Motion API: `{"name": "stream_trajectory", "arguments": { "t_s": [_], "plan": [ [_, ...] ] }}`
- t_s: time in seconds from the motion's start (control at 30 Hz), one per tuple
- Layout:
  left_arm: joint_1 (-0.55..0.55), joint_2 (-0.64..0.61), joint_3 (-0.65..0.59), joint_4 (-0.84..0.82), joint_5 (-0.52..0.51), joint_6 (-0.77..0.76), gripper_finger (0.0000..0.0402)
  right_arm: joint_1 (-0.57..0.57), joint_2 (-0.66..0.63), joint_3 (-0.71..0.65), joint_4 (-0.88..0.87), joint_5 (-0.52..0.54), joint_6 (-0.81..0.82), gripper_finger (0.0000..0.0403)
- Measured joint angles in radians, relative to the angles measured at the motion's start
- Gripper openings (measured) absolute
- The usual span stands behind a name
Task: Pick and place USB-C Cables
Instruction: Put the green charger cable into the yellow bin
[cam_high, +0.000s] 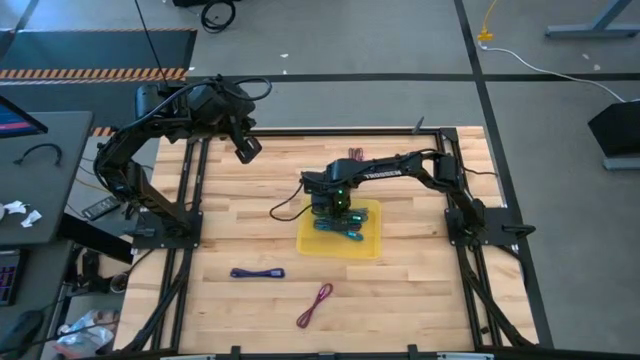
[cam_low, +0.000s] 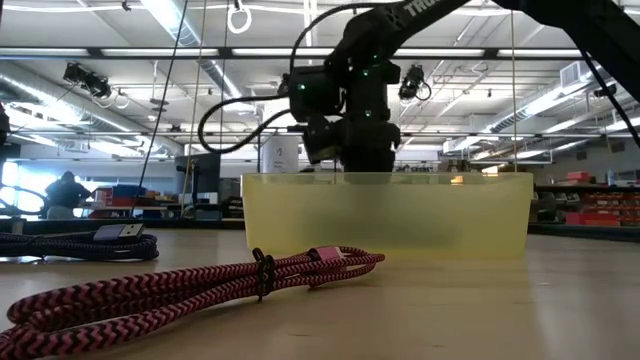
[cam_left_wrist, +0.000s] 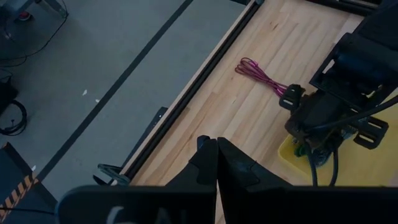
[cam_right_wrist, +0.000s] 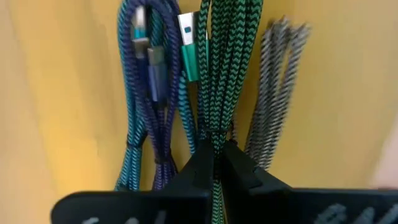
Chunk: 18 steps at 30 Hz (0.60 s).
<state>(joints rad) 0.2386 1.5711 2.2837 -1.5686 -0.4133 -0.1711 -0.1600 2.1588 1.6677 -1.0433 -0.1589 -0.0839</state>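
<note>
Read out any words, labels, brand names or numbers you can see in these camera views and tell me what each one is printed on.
"TROSSEN": white lettering along the dark forearm of the right arm, seen from above.
"TR...": start of the same white lettering on that forearm in the low view, cut off by the picture's top edge.
Pale marks on the right gripper body: too blurred to read.
Nothing readable on the square yellow tray or the braided cables.

- A square yellow tray (cam_high: 372, 243) sits near the middle of the wooden table (cam_high: 420, 290); in the low view its translucent wall (cam_low: 450, 215) stands upright.
- A grey floor (cam_high: 540, 90) with dark lines surrounds the table.
- A white cord (cam_high: 560, 68) trails across the floor.
- A person (cam_low: 66, 192) is far back in the room.
</note>
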Motion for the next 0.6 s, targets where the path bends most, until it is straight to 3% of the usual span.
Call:
{"name": "stream_trajectory", "arguments": {
  "t_s": [0.2,0.6],
  "plan": [
    [0.0,0.0,0.0,-0.001,0.0,0.002,0.0005,0.002,-0.007,-0.077,0.028,-0.005,0.003,0.0012],
    [0.0,0.0,0.0,-0.001,0.0,0.002,0.0005,0.003,-0.018,-0.088,0.048,-0.001,0.003,0.0012]
  ]
}}
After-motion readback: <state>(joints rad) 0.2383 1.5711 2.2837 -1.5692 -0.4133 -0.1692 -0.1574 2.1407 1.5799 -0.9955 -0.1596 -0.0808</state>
